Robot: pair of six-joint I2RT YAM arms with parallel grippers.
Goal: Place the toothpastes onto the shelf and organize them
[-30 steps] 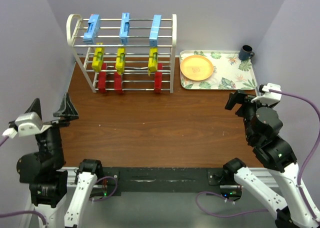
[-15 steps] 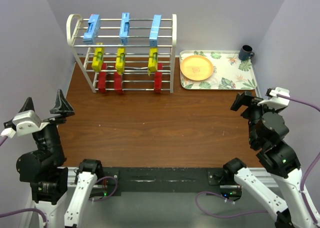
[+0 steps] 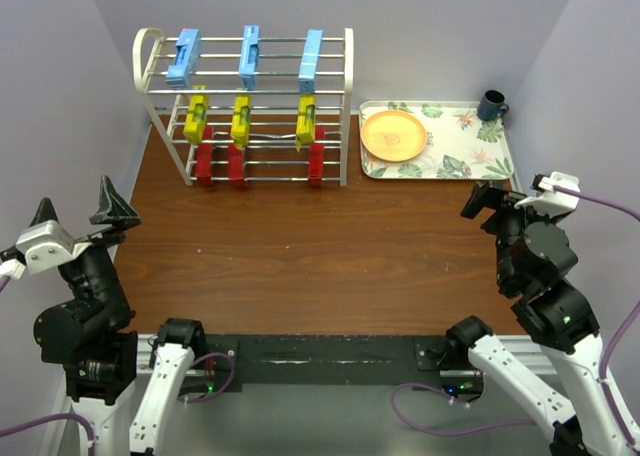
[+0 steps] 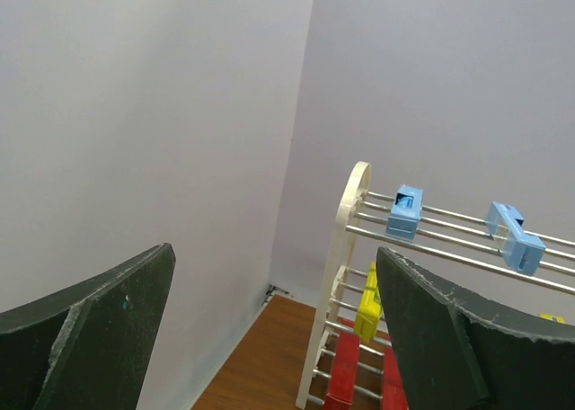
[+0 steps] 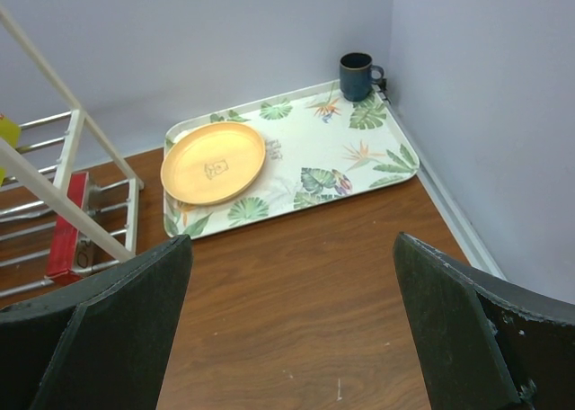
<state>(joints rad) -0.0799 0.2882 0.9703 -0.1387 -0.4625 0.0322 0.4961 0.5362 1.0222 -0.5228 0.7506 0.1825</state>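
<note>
Both claws are spread wide and hold nothing: the left claw (image 4: 274,253) hangs over the left edge of the bench (image 3: 300,246), and the right claw (image 5: 292,241) over the right edge, near the floral tray (image 3: 470,146). All nine toothpastes lie on the wire shelf (image 3: 143,66), well apart from both claws: blue cartons (image 3: 249,58) on top, yellow cartons (image 3: 241,121) in the middle, red cartons (image 3: 237,163) at the bottom. I judge the placing complete. The next move probably needs only to park the arms, or perhaps to straighten one carton.
</note>
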